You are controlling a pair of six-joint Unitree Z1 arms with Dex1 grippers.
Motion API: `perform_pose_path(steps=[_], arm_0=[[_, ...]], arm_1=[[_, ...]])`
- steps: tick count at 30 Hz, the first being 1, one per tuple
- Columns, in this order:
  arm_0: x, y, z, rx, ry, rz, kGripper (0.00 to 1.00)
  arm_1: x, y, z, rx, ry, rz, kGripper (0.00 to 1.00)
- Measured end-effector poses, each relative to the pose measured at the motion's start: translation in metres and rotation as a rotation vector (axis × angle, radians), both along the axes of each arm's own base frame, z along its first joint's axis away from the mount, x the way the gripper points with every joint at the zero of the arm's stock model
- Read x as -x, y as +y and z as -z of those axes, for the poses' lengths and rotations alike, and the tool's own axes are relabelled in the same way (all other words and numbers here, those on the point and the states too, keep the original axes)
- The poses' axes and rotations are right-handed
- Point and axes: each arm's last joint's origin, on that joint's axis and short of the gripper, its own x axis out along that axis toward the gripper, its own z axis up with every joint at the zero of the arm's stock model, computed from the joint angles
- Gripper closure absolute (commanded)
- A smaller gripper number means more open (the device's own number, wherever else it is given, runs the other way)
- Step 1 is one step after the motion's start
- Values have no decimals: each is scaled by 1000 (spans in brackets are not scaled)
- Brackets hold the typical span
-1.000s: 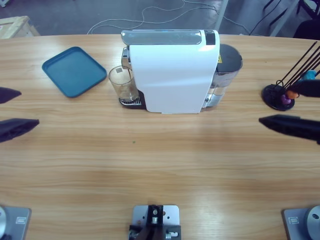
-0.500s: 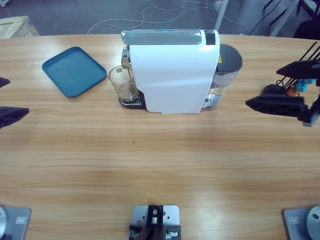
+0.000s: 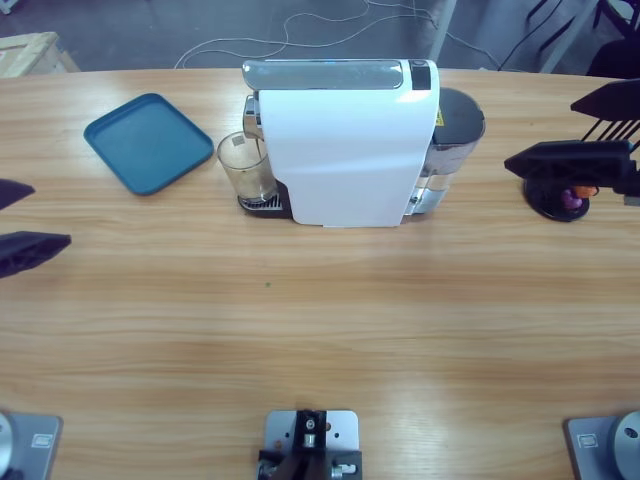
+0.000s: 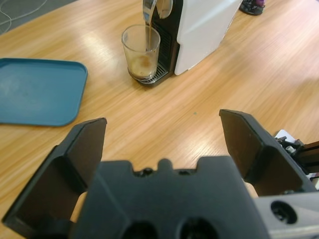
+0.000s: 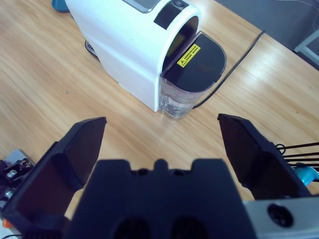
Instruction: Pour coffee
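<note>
Coffee (image 4: 143, 62) lies shallow in the glass (image 3: 245, 168) under the machine (image 3: 345, 145) spout, seemingly mid-stream. Left claw (image 4: 162, 144) and right claw (image 5: 162, 147) gape empty; approach the glass level, grip low.

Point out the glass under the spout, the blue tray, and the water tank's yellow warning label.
glass (image 4: 141, 56), left wrist view, its clear side wall.
blue tray (image 3: 148, 142), high view, its flat middle.
yellow warning label (image 5: 189, 55), right wrist view, its centre.

A white coffee machine (image 3: 345, 150), teal-blue tray (image 3: 148, 142), pale tan coffee (image 4: 142, 63), black pincers, wood-grain table (image 3: 320, 320).
</note>
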Motion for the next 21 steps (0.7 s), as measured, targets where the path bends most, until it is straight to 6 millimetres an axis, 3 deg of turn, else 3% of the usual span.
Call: perform_pose_path(steps=[10, 21], arm_0=[[10, 1, 1, 36, 15, 51, 0], [13, 2, 2, 19, 12, 63, 0]], arm_1=[[2, -5, 17, 40, 36, 8, 0], [12, -15, 18, 42, 11, 29, 0]])
